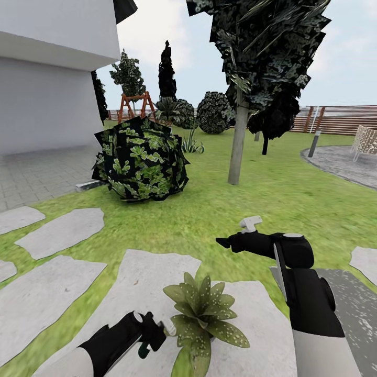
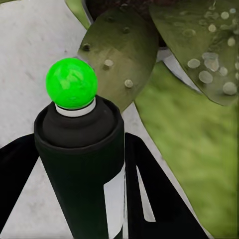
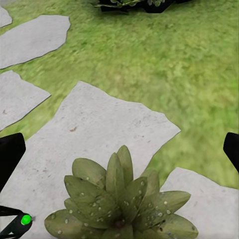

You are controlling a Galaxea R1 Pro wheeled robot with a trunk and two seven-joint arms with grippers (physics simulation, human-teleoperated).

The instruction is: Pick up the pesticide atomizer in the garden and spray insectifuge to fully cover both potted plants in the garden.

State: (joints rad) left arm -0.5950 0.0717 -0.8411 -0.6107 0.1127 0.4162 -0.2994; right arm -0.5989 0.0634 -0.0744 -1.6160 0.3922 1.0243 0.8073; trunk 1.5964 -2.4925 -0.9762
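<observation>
1. Lawn (image 1: 220, 204) with grey stepping stones (image 1: 63, 230); big bush (image 1: 140, 158) and tree (image 1: 238, 141) behind.
2. Plant (image 1: 201, 314) stands on the near stone, just beside the left end effector (image 1: 149, 335).
3. Left end effector is pinching the atomizer (image 2: 82, 149). Its long axis stands across the fingers, green end up; nozzle direction cannot be told.
4. Right end effector (image 1: 235, 242) is spread, empty, above the plant.
5. Risk: a misaimed nozzle misses the leaves; bottle may strike them.
</observation>
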